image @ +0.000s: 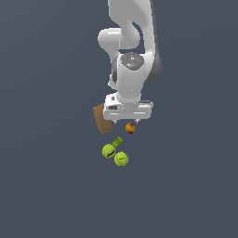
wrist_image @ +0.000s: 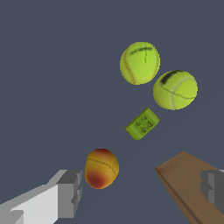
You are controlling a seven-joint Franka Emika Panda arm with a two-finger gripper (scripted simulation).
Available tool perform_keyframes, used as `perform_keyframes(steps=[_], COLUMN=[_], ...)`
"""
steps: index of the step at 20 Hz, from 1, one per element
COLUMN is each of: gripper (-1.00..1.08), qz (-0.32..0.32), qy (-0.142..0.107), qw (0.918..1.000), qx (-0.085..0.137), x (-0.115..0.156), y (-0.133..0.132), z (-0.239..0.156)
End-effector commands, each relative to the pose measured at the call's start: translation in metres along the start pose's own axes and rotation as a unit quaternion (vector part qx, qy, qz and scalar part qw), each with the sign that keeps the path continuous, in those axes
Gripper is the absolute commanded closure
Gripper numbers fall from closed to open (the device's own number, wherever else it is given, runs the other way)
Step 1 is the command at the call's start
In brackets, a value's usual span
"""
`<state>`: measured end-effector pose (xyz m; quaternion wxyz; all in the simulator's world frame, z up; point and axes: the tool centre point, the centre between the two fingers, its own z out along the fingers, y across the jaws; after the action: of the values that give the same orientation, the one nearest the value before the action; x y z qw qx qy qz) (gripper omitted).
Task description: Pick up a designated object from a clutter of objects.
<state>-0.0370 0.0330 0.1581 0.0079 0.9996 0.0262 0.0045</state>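
Step in hand, as I judge it: approach and alignment over the target, before any grasp.

Gripper [wrist_image: 142,192]: the wrist view shows the two fingers spread wide apart, nothing between the pads. One finger [wrist_image: 70,192] sits just beside the peach-like fruit [wrist_image: 101,168]; the other finger [wrist_image: 213,186] overlaps the brown box [wrist_image: 188,183] in that view, contact not resolvable. The fruit lies off the midline between the fingers, close to one of them, so the jaws are not centred on it.

Exterior view: the gripper [image: 128,122] hangs above the floor, with the fruit [image: 130,128] just below the fingertips and the brown box [image: 102,118] next to it on the exterior view's left. Height above the fruit cannot be judged exactly.

Farther out: the small green block [wrist_image: 142,124], then two yellow-green balls [wrist_image: 139,63] and [wrist_image: 175,89], almost touching each other, well apart from the fruit.

Next move calls for, in my estimate: a sideways shift to centre the fruit between the fingers and away from the box, then a straight descent and closure. Risk: the far finger catching the box; the round fruit rolling off.
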Motion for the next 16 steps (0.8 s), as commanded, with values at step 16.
perform_keyframes(steps=[16], gripper=[-0.92], qz=[-0.008], qy=[-0.004], qw=[0.9999], qx=[0.008], x=[-0.050], y=[-0.038], z=[0.072])
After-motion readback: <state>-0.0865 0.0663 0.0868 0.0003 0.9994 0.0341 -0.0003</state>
